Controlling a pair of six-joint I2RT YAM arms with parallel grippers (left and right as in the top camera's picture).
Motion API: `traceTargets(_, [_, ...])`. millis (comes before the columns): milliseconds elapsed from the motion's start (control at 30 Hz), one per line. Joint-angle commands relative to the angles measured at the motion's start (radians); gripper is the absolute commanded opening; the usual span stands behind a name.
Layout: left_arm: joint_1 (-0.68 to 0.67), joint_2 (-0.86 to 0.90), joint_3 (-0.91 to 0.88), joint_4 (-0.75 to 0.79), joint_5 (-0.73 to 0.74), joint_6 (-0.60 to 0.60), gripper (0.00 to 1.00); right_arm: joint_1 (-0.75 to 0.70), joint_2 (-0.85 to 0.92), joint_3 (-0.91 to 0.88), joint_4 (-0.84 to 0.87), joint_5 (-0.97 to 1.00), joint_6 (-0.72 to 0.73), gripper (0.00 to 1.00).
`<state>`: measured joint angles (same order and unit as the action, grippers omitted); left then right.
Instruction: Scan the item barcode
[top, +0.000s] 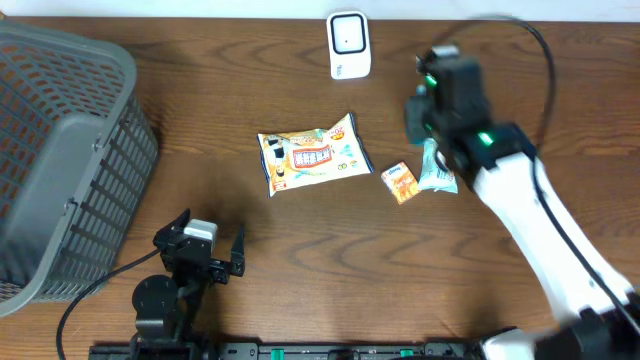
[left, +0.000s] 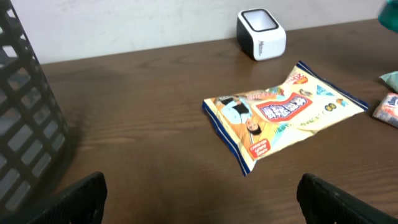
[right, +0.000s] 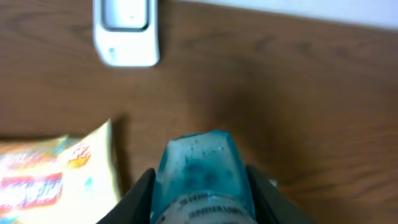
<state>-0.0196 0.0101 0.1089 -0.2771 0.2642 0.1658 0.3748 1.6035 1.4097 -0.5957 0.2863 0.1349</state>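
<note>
Currently, teal packet (right: 202, 168) is clamped in right claw (right: 200, 199) over table (right: 298, 81). Its long axis is aligned with the fingers, free end pointed at the far edge, right of scanner (right: 126, 31). Left claw (left: 205, 202) is spread wide.

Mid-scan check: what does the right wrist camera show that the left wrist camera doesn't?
Only right wrist: the right gripper closed on the teal packet, seen close up. Only left wrist: the grey basket, the small orange packet and the left gripper, open and empty. Both: the white barcode scanner, the yellow snack bag and the brown table; the left wrist catches just a teal sliver at its right edge.
</note>
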Motion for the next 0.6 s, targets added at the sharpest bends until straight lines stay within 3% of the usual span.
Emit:
traceTargets(0, [0.005, -0.004, -0.014, -0.026, 0.013, 0.017, 0.98, 0.043, 0.122, 0.208, -0.018, 0.282, -0.055, 0.01])
traceTargets(300, [0.005, -0.004, -0.014, -0.026, 0.013, 0.017, 0.98, 0.152, 0.480, 0.560, 0.014, 0.601, -0.302, 0.01])
traceTargets(400, [0.005, -0.004, -0.014, -0.026, 0.013, 0.017, 0.98, 0.179, 0.578, 0.612, 0.142, 0.731, -0.456, 0.01])
traceTargets(567, [0.005, -0.004, -0.014, -0.026, 0.013, 0.017, 0.98, 0.218, 0.715, 0.625, 0.547, 0.871, -0.843, 0.01])
